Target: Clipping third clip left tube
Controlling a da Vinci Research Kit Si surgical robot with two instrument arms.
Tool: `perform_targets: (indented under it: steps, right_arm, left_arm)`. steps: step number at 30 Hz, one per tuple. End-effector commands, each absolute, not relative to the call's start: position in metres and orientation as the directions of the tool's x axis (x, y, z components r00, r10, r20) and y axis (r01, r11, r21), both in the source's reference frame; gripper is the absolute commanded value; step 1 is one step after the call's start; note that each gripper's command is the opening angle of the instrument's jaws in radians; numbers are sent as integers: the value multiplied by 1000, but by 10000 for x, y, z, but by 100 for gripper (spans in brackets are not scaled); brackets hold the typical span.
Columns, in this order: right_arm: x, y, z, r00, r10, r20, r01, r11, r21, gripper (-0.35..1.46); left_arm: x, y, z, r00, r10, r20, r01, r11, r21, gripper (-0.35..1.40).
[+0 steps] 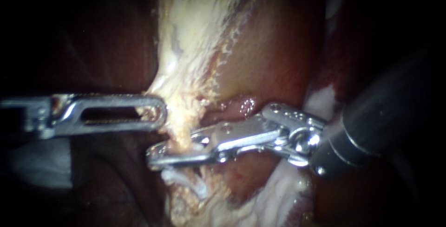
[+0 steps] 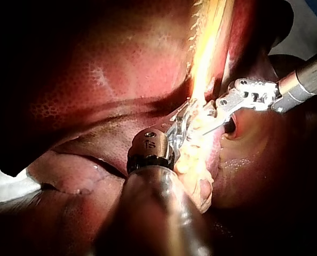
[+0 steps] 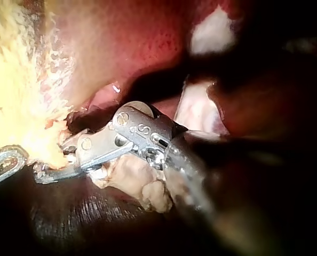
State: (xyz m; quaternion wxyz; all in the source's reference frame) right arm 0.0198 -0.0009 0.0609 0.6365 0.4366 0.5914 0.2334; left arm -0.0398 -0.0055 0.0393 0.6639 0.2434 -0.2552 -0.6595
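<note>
A pale, fatty strand, the tube, runs down the middle of the endoscope view from a wide yellow-white sheet of tissue. My left instrument comes in level from the left. Its slotted jaws lie together, with the strand's left edge pinched at their tip. My right instrument reaches in from the right, and its long jaws stand open astride the tube just below the left one. One jaw passes in front and the other is half hidden behind. The right wrist view shows the same straddle by the right instrument.
Red-brown liver lies right of the strand, with dark tissue to the left. A whitish curved piece sits on the strand below the right jaws; I cannot tell what it is. A pale patch shows behind the right instrument's wrist.
</note>
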Motion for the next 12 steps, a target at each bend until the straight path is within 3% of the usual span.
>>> perform_targets:
  steps: [1, 12]
  right_arm:
    - [198, -11, 612, 191, 813, -550, 217, 512, 831, -35]
    - [201, -15, 608, 193, 811, -552, 217, 514, 830, -35]
  left_arm:
    - [-398, -55, 393, 1, -1000, 18, 751, 12, 660, -35]
    - [-398, -54, 395, 1, -1000, 18, 751, 12, 660, -35]
